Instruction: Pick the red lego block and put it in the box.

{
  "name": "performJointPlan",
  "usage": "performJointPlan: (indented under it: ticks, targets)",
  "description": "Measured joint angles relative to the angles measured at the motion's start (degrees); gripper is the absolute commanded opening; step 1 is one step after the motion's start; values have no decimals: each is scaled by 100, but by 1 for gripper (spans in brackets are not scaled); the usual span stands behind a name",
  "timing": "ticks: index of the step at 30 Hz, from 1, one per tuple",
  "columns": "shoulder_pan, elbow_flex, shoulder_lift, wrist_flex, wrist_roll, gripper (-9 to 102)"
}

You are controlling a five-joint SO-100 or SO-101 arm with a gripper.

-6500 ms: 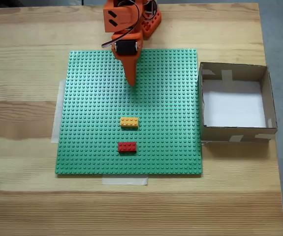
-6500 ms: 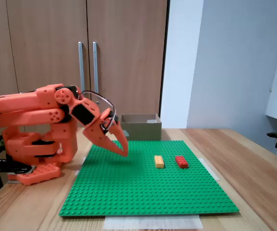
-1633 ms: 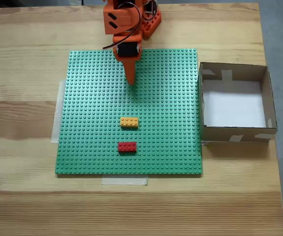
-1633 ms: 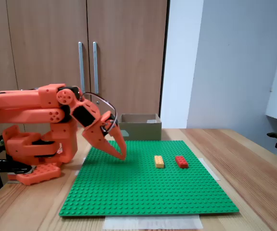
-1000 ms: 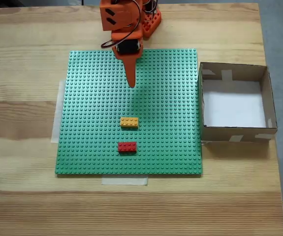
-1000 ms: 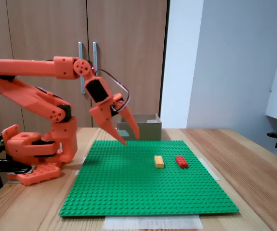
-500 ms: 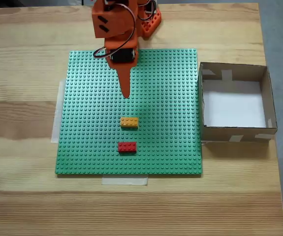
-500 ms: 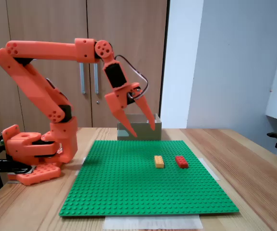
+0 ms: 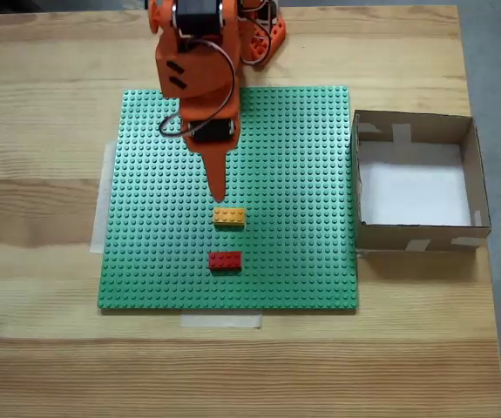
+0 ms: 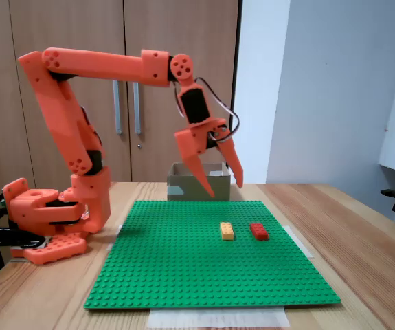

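**Arm reaching out over the baseplate, red brick not yet touched**

The wooden table [image 9: 41, 348] carries a green studded baseplate [image 9: 145, 252], taped down at its edges; just beside the baseplate's right edge in the overhead-looking fixed view sits the box [image 9: 474, 183], empty, its white floor bare; in the side fixed view the box [image 10: 183, 187] stands behind the plate's far edge. The orange arm [image 10: 94, 65] stretches high from its base at the far side of the table; its gripper [image 10: 224, 189] hangs well above the plate with its two fingers spread apart and nothing between them; seen from above, the gripper [image 9: 218, 193] points down just short of the orange-yellow brick [image 9: 228, 216]. The red lego block [image 9: 225, 259] lies on the plate beyond that brick, near the front edge, apart from it; from the side the red lego block [image 10: 258, 231] sits to the right of the orange-yellow brick [image 10: 227, 231].

The step in hand looks like the approach; the next move calls for carrying on past the orange-yellow brick, lowering, and straddling the red one without nudging its neighbour.

Compared with half a second ago the arm has extended farther forward and its fingertips are closer to the bricks; six and a half seconds ago it sat folded low with the fingers nearly together; bricks and box have not shifted.
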Motion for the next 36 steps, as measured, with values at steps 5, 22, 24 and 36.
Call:
performJointPlan:
  ticks: [5, 22, 24, 36]
  targets:
    - [0, -571, -475, 97, -123, 22]
    - [0, -1942, -1793, 475, 62, 20]
    - [0, -2048, -1854, 492, 53, 19]
    - [0, -2558, -2452, 483, 9, 19]
